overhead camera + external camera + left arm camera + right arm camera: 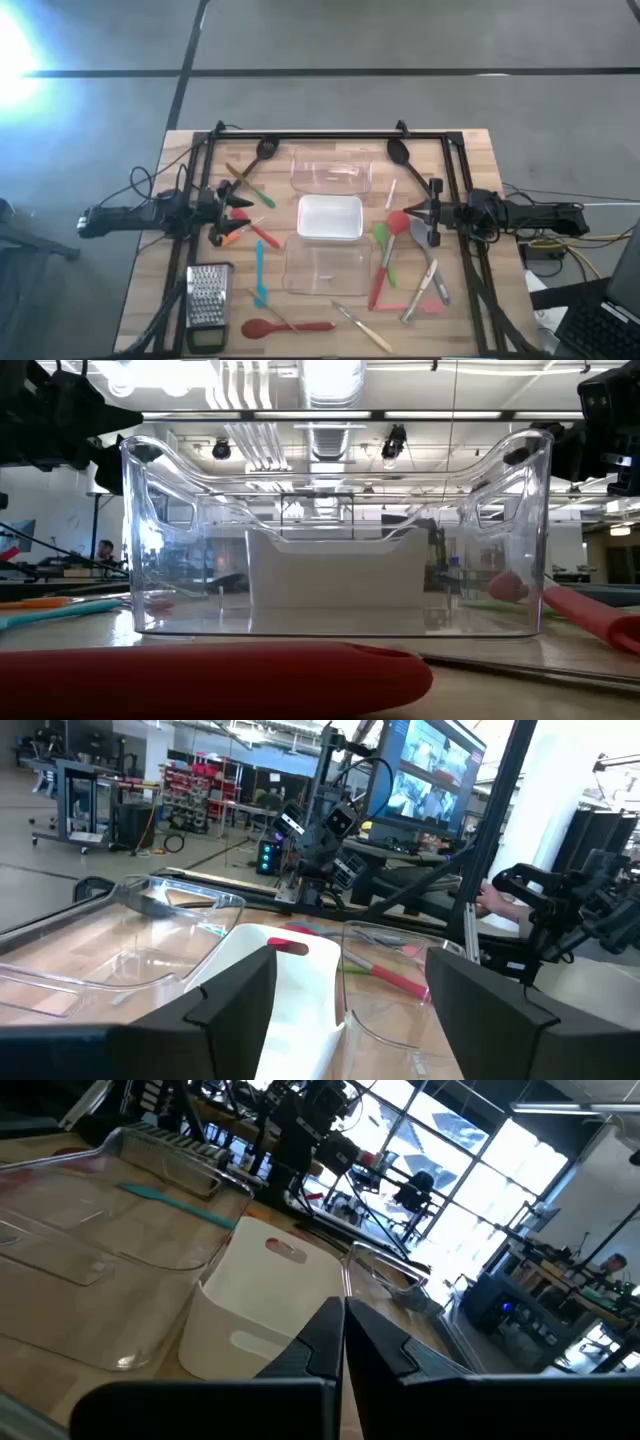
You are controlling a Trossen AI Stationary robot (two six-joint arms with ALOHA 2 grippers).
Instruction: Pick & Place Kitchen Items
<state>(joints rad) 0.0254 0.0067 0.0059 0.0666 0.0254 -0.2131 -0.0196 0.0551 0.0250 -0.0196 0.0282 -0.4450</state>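
Observation:
The kitchen items lie flat on the wooden table around three tubs. On the left are a black ladle (pixel 262 155), green (pixel 246 186), red (pixel 260 232), orange (pixel 230 236) and teal (pixel 259 270) tools. On the right are a black spoon (pixel 398 152), a green spatula (pixel 380 236), a red spatula (pixel 384 270) and a grey spoon. A red spoon (pixel 286 326) and a wood-handled tool (pixel 362 326) lie near the front edge. My left gripper (pixel 243 206) (pixel 340 1020) hovers open left of the tubs, pointing at them. My right gripper (pixel 408 211) (pixel 343 1342) is shut, right of them.
A clear tub (pixel 331 170) stands at the back, a white one (pixel 330 218) in the middle and another clear one (pixel 322 266) (pixel 335 540) in front. A steel box grater (pixel 207 300) lies at the near left. A black frame (pixel 330 137) borders the table.

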